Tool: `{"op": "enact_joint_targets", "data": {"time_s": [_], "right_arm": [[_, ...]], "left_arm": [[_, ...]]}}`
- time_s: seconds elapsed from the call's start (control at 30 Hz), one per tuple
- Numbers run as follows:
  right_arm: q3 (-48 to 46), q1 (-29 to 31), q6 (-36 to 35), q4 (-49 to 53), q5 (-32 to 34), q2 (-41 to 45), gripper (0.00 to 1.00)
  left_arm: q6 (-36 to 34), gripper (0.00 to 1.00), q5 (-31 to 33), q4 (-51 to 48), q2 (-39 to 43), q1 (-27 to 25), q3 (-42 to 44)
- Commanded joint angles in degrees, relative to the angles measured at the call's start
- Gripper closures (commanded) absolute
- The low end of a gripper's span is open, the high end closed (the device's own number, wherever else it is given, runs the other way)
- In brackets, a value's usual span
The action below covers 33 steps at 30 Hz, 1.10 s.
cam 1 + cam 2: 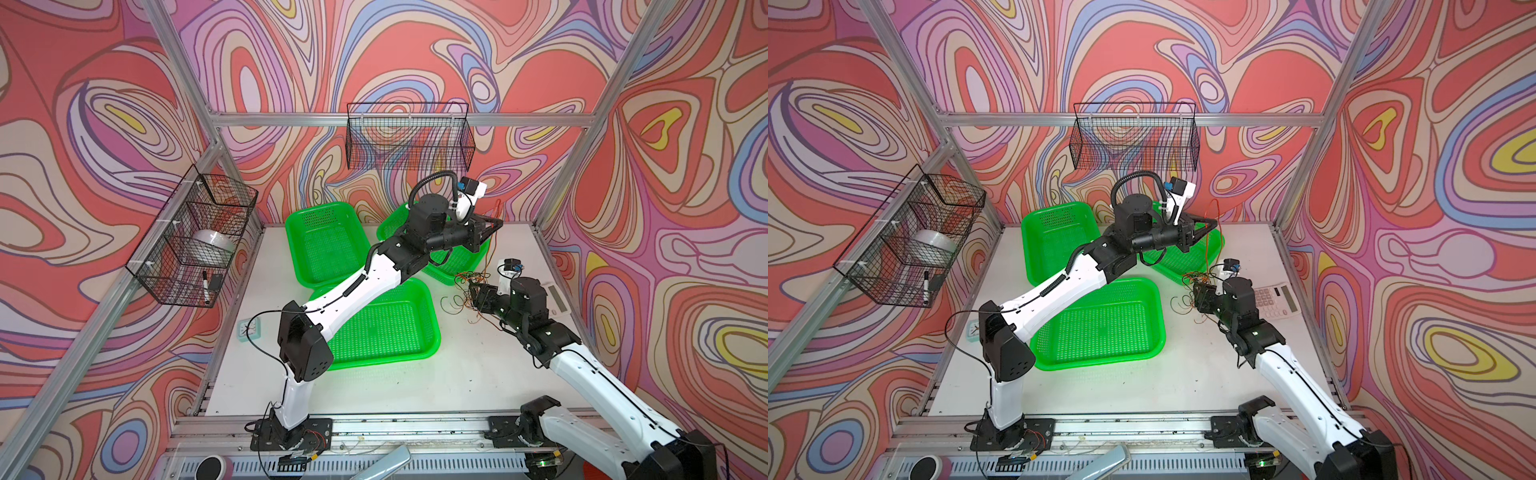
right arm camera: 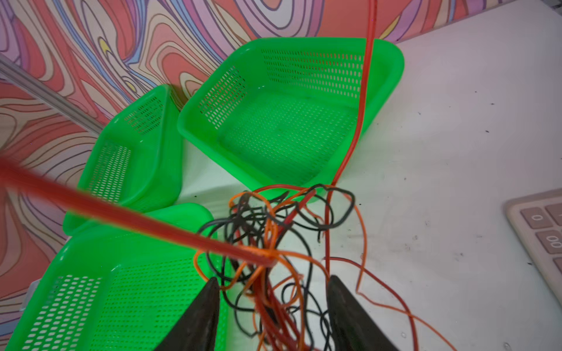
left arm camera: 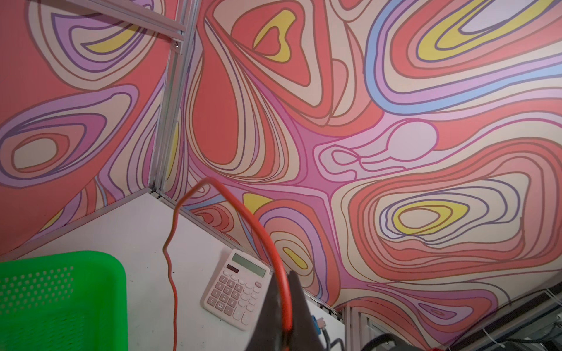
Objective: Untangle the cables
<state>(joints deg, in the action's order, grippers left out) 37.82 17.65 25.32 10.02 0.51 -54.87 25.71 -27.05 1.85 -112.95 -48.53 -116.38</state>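
Note:
The cables (image 2: 273, 225) form a tangle of thin orange, red-brown and black wires hanging above the white table, right of the green baskets; they also show in both top views (image 1: 467, 282) (image 1: 1192, 279). My right gripper (image 2: 272, 285) is open, its two dark fingers standing either side of the tangle's near part (image 1: 471, 291). One red cable (image 3: 255, 218) rises from the tangle (image 2: 363, 91) up to my left gripper (image 3: 286, 291). That gripper is shut on it, raised over the back right basket (image 1: 496, 222) (image 1: 1214, 224).
Three green baskets stand on the table: back left (image 1: 316, 214), back right (image 1: 461, 257) and front (image 1: 386, 328). A calculator (image 1: 557, 301) lies by the right wall and a small clock (image 1: 249, 328) at the left. Wire baskets hang on the back (image 1: 409, 137) and left walls (image 1: 195, 237).

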Motion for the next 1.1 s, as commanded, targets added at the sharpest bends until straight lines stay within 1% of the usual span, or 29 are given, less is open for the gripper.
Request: {"op": "enact_joint_targets", "data": {"time_s": [0.0, 0.03, 0.07, 0.1, 0.17, 0.27, 0.33, 0.43, 0.6, 0.73, 0.93, 1.07], "right_arm": [[-2.05, -0.32, 1.67, -2.5, 3.33, 0.4, 0.46], [-3.11, -0.41, 2.38, -3.79, 2.81, 0.64, 0.52], [-4.07, -0.54, 3.04, -5.1, 1.98, 0.82, 0.64], [-4.84, -0.51, 3.22, -6.03, 0.86, 0.82, 0.73], [-6.41, -0.53, 3.92, -6.93, -0.51, 0.14, 0.87], [-8.95, -0.52, 5.05, -8.52, -2.35, -1.87, 0.97], [-11.11, -0.6, 6.18, -10.81, -4.19, -2.83, 1.0], [-13.75, -0.68, 8.12, -13.34, -5.3, -4.33, 1.0], [-16.58, -0.95, 10.02, -15.9, -7.51, -5.3, 1.0], [-17.61, -1.42, 11.47, -13.69, -5.58, -2.76, 1.0], [-19.73, -5.68, 14.88, -10.79, -7.2, -0.42, 1.0], [-20.16, -6.49, 15.64, -9.55, -7.4, -0.86, 1.0]], "left_arm": [[0.22, 1.0, -1.69, -1.38, 1.3, -1.14, -1.7], [0.17, 1.0, -1.77, -1.63, 1.56, -1.44, -1.81], [0.3, 1.0, -1.78, -1.82, 1.78, -1.67, -1.91], [0.33, 1.0, -1.71, -1.85, 1.98, -1.88, -1.92], [0.64, 1.0, -1.52, -2.18, 2.29, -2.09, -2.56], [1.21, 1.0, -1.48, -3.1, 1.84, -2.1, -5.13], [1.47, 1.0, -1.47, -3.92, 1.44, -2.18, -7.05], [1.11, 1.0, -1.41, -5.27, 1.07, -2.18, -9.67], [-1.55, 1.0, -0.46, -7.41, 1.22, -2.0, -12.24], [-2.04, 1.0, -0.78, -9.95, 1.54, -0.88, -12.91], [-1.96, 1.0, -1.41, -11.33, 3.53, 2.17, -12.49], [-3.21, 1.0, -1.59, -12.57, 4.8, 3.76, -13.52]]}}
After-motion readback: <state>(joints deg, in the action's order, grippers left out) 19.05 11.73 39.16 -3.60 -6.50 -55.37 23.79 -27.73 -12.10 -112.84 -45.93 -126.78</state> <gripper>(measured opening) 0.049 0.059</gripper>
